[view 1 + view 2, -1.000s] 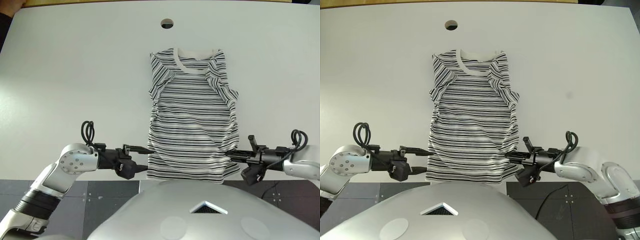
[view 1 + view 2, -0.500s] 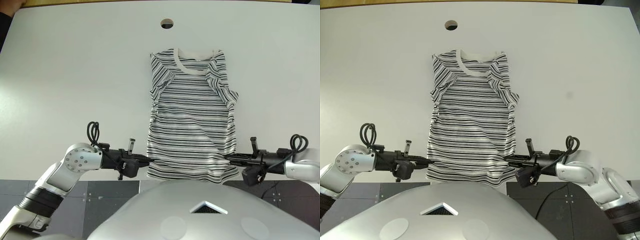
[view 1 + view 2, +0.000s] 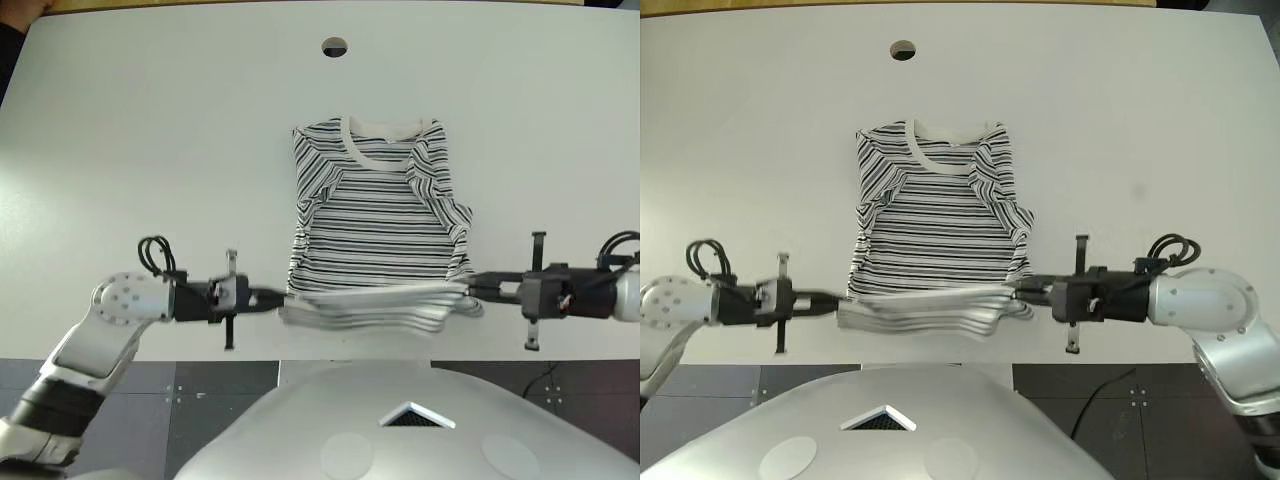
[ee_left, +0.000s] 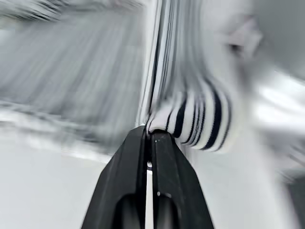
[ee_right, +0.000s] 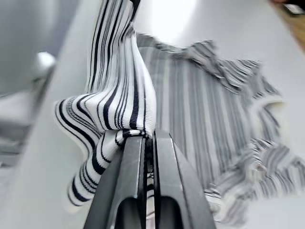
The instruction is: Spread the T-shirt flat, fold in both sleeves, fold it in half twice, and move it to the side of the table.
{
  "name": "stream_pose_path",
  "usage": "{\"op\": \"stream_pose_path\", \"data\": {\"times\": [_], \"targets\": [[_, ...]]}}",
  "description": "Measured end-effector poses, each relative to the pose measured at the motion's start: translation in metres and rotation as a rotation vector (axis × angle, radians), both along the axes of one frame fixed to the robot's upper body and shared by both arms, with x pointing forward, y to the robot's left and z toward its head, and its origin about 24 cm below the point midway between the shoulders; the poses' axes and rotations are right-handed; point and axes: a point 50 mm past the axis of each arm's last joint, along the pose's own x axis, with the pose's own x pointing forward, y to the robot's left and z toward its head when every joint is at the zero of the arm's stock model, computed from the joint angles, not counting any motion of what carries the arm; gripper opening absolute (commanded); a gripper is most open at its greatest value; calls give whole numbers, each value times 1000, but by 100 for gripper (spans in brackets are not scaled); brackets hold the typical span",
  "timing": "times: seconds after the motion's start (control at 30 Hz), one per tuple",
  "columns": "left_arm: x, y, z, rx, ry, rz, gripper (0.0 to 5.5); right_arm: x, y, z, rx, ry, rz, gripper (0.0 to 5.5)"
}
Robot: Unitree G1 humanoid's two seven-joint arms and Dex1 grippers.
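Now we hold the shirt (image 3: 375, 215) by its hem, raised off the counter (image 3: 150, 150). The left fingers (image 3: 265, 297) and right fingers (image 3: 490, 287) are each pinched shut on 1 hem corner, on the side away from the hole (image 3: 334, 46). This looks like the 1st half-fold, so next we would carry the hem toward the hole, onto the collar.

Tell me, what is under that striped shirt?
The white table. The shirt lies on it, with its hem pinched up by the left end effector and right end effector. Whatever lies beneath the cloth is covered.
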Motion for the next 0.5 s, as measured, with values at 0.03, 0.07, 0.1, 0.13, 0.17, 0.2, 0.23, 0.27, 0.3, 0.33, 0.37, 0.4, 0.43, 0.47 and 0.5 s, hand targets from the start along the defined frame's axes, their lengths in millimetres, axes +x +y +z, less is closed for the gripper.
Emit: {"op": "stream_pose_path", "data": {"times": [0.03, 0.07, 0.1, 0.13, 0.17, 0.2, 0.23, 0.27, 0.3, 0.33, 0.37, 0.4, 0.43, 0.47, 0.5], "targets": [[7, 0, 1, -9, -6, 41, 12, 4, 0, 1, 6, -2, -23, 10], [14, -2, 2, -28, -4, 92, 12, 11, 2, 2, 28, -17, -65, 10], [21, -4, 4, -47, -10, 132, 12, 18, 3, 4, 46, -41, -98, 10], [28, -6, 6, -64, -14, 172, 12, 25, 3, 5, 61, -61, -134, 10], [33, -8, 7, -70, -11, 197, 12, 31, 3, 6, 61, -73, -158, 10], [40, -12, 8, -86, -6, 239, 12, 39, 3, 5, 63, -77, -199, 10], [44, -14, 8, -96, -3, 262, 12, 43, 4, 4, 65, -75, -217, 10], [52, -16, 8, -105, -2, 301, 12, 51, 5, 1, 70, -69, -247, 10], [59, -18, 8, -109, -3, 337, 12, 57, 6, 0, 79, -62, -271, 10], [66, -21, 7, -110, -5, 364, 12, 64, 8, -2, 83, -55, -290, 10], [72, -23, 7, -113, -8, 390, 12, 70, 9, -4, 92, -44, -308, 10], [78, -25, 6, -117, -9, 412, 12, 76, 11, -6, 104, -37, -323, 10], [84, -27, 4, -121, -5, 436, 12, 82, 13, -8, 112, -25, -337, 10], [89, -28, 2, -128, -2, 458, 12, 88, 15, -11, 119, -10, -352, 10], [94, -30, 1, -133, -1, 479, 12, 94, 15, -14, 121, -7, -367, 10]]}}
